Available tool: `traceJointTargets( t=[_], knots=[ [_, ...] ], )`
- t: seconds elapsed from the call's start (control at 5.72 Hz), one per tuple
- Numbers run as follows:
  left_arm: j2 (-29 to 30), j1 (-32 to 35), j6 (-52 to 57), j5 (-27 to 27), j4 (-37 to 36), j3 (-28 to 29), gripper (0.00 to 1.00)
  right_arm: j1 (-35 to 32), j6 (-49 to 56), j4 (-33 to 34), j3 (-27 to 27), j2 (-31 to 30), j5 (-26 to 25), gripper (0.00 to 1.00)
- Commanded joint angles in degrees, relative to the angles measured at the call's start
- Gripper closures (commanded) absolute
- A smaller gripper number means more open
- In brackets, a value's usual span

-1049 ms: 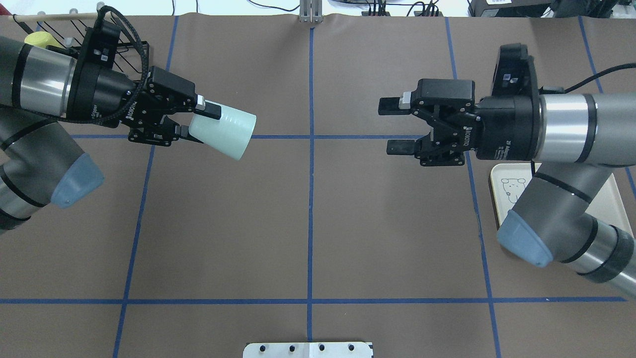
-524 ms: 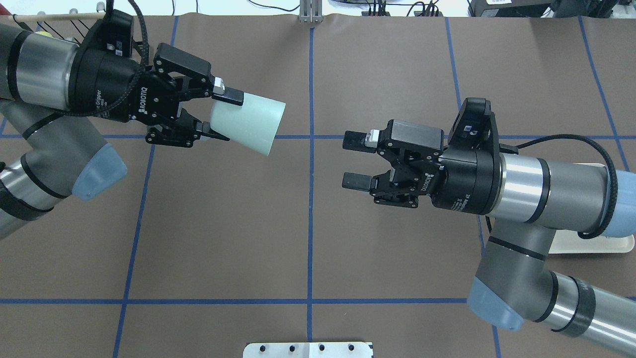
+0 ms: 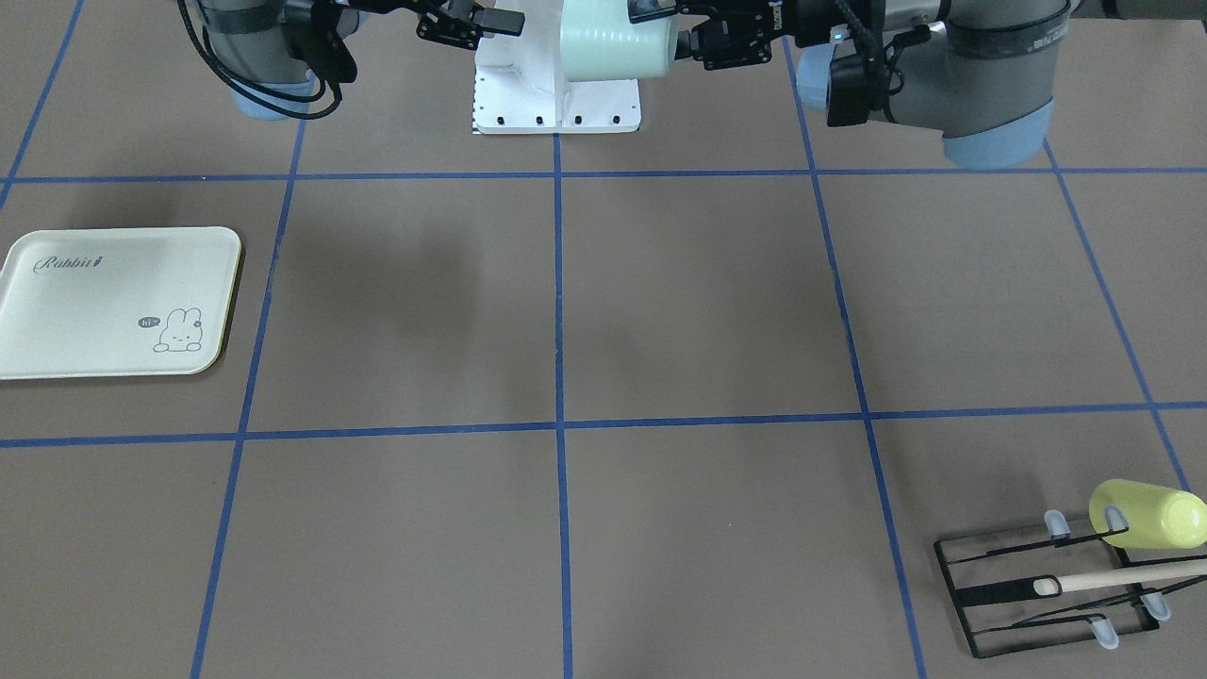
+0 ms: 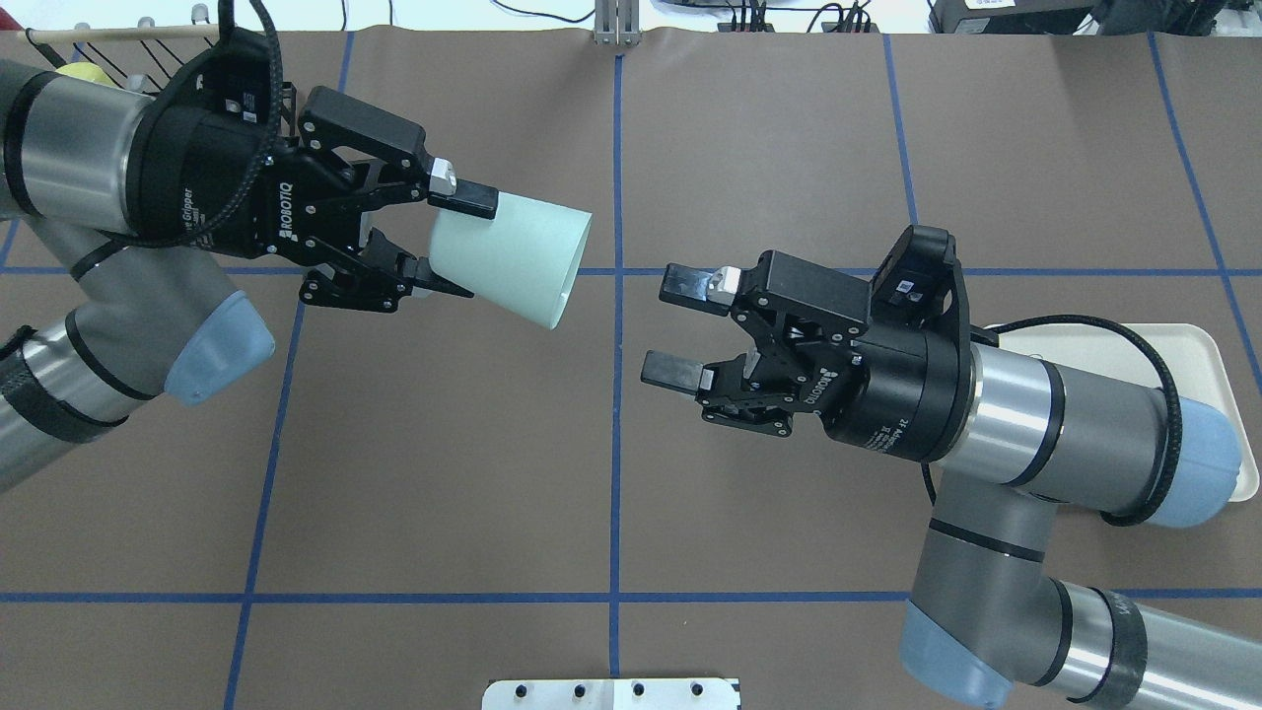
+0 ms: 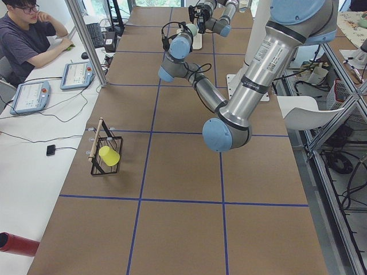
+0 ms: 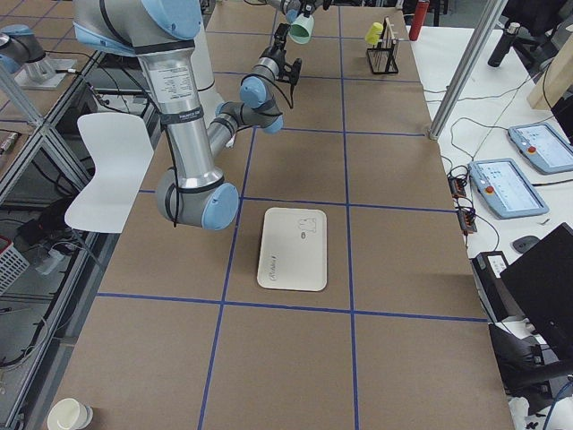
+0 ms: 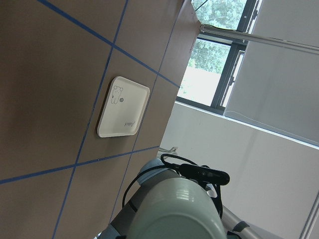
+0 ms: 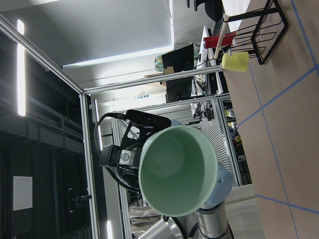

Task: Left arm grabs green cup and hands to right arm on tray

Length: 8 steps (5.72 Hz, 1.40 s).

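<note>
My left gripper [image 4: 455, 247] is shut on the base end of the green cup [image 4: 513, 261], a pale mint tumbler. It holds the cup on its side in the air, mouth toward the right arm. My right gripper [image 4: 670, 325] is open and empty, just right of the table's centre line. Its fingers point at the cup's mouth, with a short gap between them. The right wrist view looks straight into the cup [image 8: 177, 172]. The cream tray [image 3: 94, 311] with the rabbit drawing lies flat on the table, partly under the right arm [image 4: 1198, 355].
A black wire rack [image 3: 1037, 589] with a wooden stick and a yellow-green cup [image 3: 1146, 514] sits at the far left corner of the table. A white mount plate [image 4: 611, 693] is at the near edge. An operator [image 5: 23, 34] sits beside the table.
Both arms have moved toward the table's centre. The left gripper carried the cup to the right. The right gripper moved left and nearer, uncovering the tray. The gap has narrowed.
</note>
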<state>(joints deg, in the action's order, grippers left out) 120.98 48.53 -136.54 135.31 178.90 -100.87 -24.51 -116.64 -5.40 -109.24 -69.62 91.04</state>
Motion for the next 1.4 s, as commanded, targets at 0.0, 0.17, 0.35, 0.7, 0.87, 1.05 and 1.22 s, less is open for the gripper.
traceJointTargets(
  t=[0.0, 0.17, 0.35, 0.7, 0.87, 1.05, 1.22],
  knots=[
    [-0.05, -1.68, -0.31, -0.05, -0.04, -1.69, 0.82, 0.08, 0.53, 0.04, -0.09, 0.18, -0.68, 0.01],
    [-0.13, -2.12, -0.22, -0.05, -0.13, -1.61, 0.82, 0.08, 0.97, 0.65, -0.01, 2.1, -1.29, 0.01],
    [-0.48, -2.13, -0.22, -0.05, -0.22, -1.44, 0.82, -0.18, 0.89, 0.65, -0.09, 2.2, -1.48, 0.01],
    [-0.75, -2.48, -0.39, 0.04, -0.31, -1.52, 0.82, -0.71, 0.89, 2.05, -0.18, 2.29, -1.65, 0.02],
    [-0.75, -2.74, -0.4, -0.05, -0.4, -1.52, 0.82, -0.63, 0.98, 3.71, -0.09, 3.25, -3.13, 0.02],
    [-0.75, -2.83, -0.4, -0.05, -0.4, -1.44, 0.82, -0.71, 0.98, 6.17, -0.09, 5.09, -3.32, 0.02],
    [-0.75, -3.18, -0.4, -0.05, -0.4, -1.44, 0.82, -0.71, 0.98, 7.06, -0.09, 5.8, -3.76, 0.02]
  ],
)
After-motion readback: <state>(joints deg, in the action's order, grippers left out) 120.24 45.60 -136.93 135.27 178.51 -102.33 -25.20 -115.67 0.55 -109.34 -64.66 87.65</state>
